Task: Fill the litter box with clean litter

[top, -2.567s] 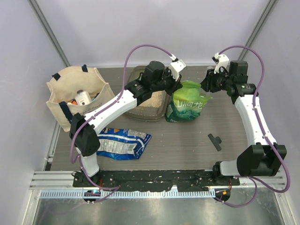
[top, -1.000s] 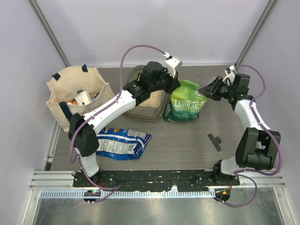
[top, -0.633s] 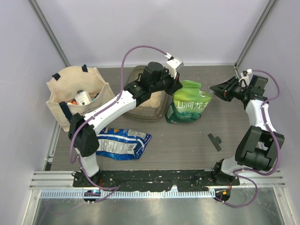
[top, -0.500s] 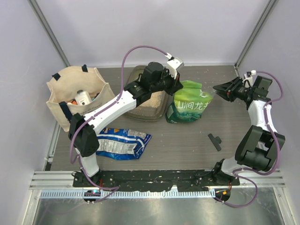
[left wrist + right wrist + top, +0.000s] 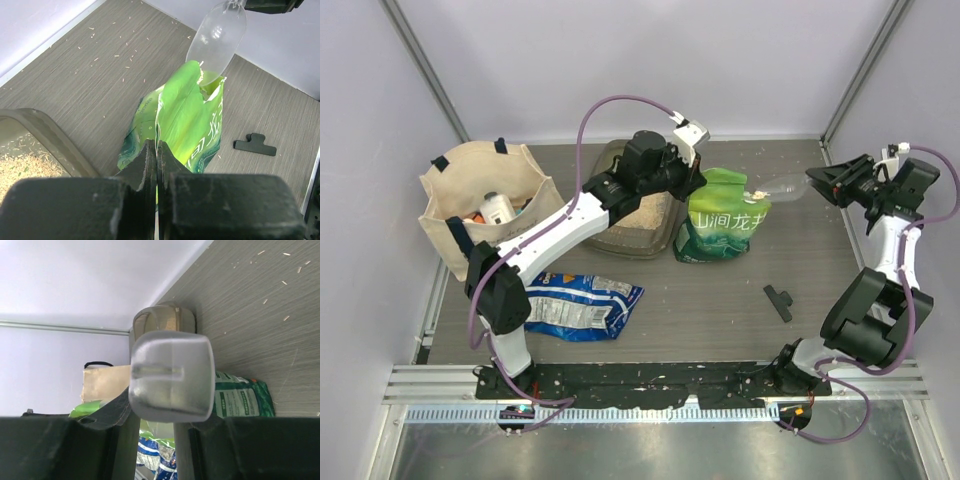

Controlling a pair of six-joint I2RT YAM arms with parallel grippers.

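Left gripper is clamped tight on the top edge of the green bag, which is held upright just right of the litter box. A clear scoop is gripped by its handle in the right gripper, with its tip in the bag mouth. Clean litter is seen inside the box.

Top cam's fixed high behind the arm bases, looking down on the whole counter. Left wrist cam's close, aimed down at the green bag; right wrist cam's rolled sideways, clear scoop up front. All 3 catch that bag.
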